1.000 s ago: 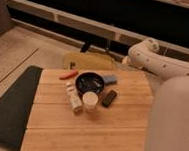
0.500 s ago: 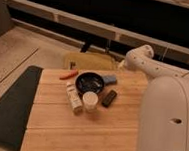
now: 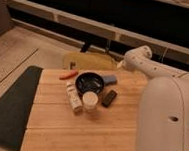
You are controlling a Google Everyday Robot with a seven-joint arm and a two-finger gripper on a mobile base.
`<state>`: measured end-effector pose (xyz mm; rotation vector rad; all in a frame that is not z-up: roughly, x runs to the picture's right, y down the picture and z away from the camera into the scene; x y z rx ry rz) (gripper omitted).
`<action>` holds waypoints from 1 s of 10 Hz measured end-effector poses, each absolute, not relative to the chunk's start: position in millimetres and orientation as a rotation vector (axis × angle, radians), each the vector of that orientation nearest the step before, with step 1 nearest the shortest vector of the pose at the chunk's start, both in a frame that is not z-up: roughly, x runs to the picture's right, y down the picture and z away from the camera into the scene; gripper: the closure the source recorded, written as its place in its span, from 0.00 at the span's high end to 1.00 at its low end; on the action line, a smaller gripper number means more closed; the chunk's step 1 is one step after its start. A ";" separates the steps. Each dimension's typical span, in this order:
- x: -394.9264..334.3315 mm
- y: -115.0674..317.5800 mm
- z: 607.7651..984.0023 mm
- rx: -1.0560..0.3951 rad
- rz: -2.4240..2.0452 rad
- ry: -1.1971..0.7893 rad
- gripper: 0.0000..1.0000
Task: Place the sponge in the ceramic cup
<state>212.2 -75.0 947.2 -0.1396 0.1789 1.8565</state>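
The white robot arm (image 3: 168,115) fills the right side of the view. Its broad body is in the foreground, and a slimmer link runs back and left to a rounded joint above the table's far right corner. The wooden slatted table (image 3: 82,136) takes up the middle, with a dark mat (image 3: 8,107) along its left side. Behind the table's far edge lies a yellowish flat cushion-like thing (image 3: 89,61) on the floor.

The gripper (image 3: 121,65) is at the arm's far end, just past the rounded joint. It hangs over the far right edge of the table, near the sponge and above it. It touches none of the things, and whether it is released or clenched cannot be told.

A black bowl (image 3: 90,81) stands in the far middle of the table. A whitish oblong bottle (image 3: 74,98) lies in front of the bowl's left side. The ceramic cup (image 3: 90,100) stands upright just in front of the bowl, between the bottle and a dark rectangular block (image 3: 109,97).

The sponge (image 3: 109,79), light blue, lies on the table just beside the bowl's right rim, outside the cup and apart from it. A small red-orange thing (image 3: 68,75) lies left of the bowl.
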 end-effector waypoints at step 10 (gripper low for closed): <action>164.0 -22.2 1014.3 -0.267 1.779 0.368 0.65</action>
